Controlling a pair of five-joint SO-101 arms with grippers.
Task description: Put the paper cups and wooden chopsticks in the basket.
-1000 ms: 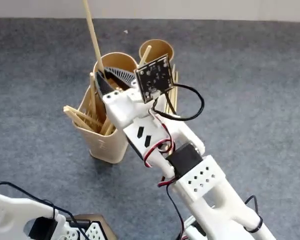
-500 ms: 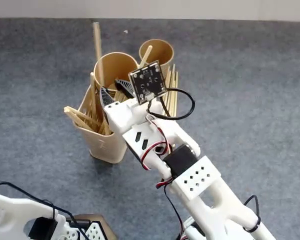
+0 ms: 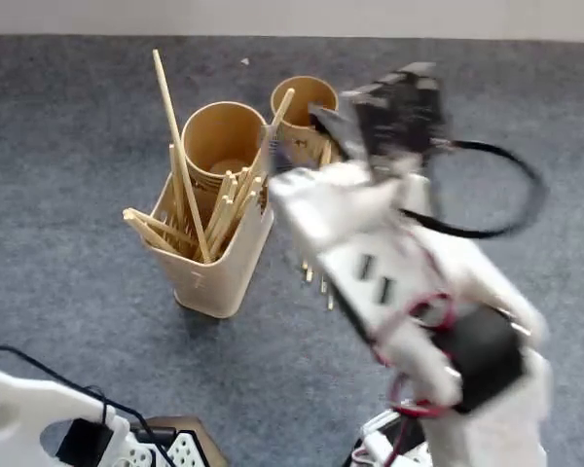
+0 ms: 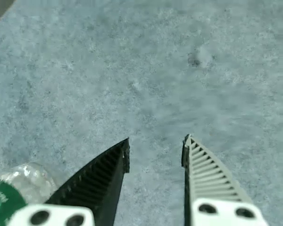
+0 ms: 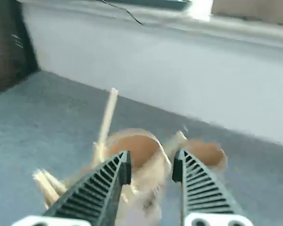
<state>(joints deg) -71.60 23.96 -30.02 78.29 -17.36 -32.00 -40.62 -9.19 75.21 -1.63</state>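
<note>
Grey carpet [image 3: 78,146]; basket [image 3: 214,277], chopsticks [image 3: 180,156], cups [image 3: 224,136] ahead of right jaws, parted, empty; left jaws parted over carpet.

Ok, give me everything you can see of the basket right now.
The basket is a cream, plastic-looking tub with tapering walls, standing upright on the grey carpet. A brown paper cup sits upright at its far end. Wooden chopsticks lean inside, several poking out over the left rim, and one long chopstick rises well above it. The right arm leaves the basket's right side in view.
</note>
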